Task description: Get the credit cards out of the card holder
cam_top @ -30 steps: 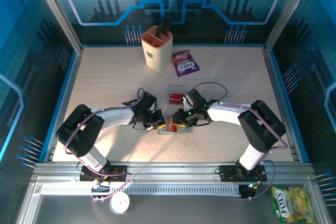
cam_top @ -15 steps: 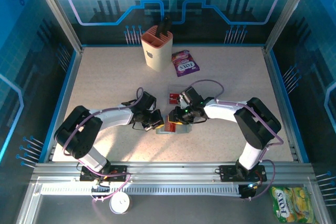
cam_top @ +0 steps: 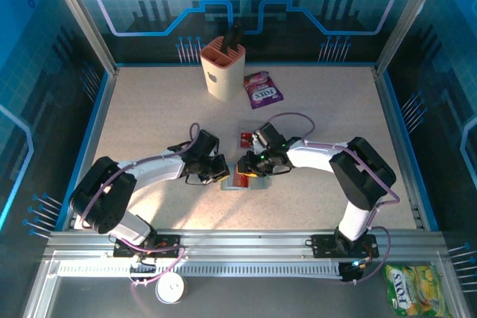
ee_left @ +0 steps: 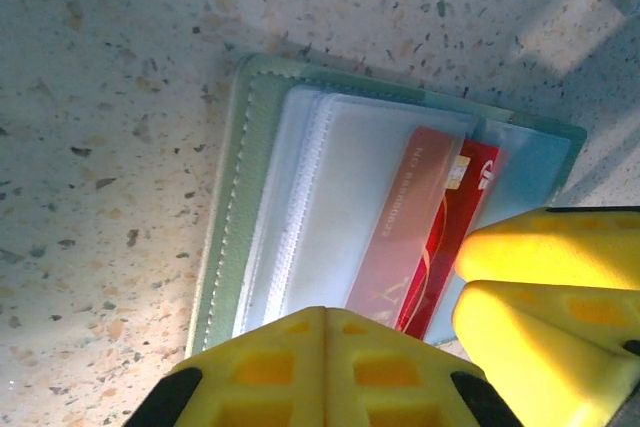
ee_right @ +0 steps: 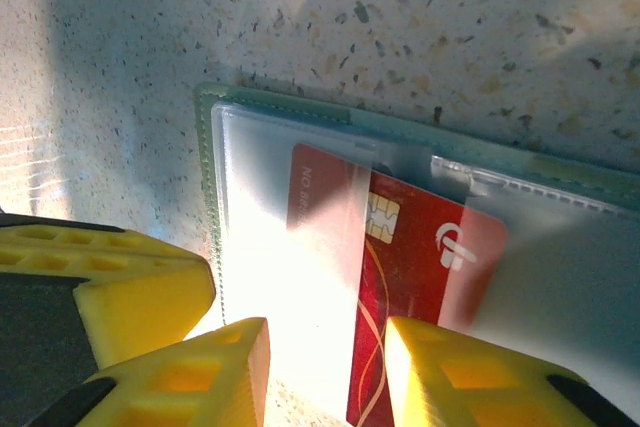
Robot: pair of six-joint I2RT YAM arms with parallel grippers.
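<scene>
Card holder (ee_left: pixel 240 207), stitched grey-green with clear sleeves, holds a red card (ee_right: pixel 420 287); left pincer (ee_left: pixel 325 325) pressed together, right pincer (ee_right: pixel 328 367) spread.

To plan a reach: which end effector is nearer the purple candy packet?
Right. The right end effector is at the card holder, nearside of the purple candy packet; the left end effector, further left.

"What was changed?"
"The right gripper (cam_top: pixel 248 167) was slid a little to the left, further over the card holder (cam_top: pixel 240 182)."
"And the other side?"
"The left gripper (cam_top: pixel 221 173) was pulled a little to the left too, and its elbow (cam_top: pixel 100 195) was dropped toward the near edge."
</scene>
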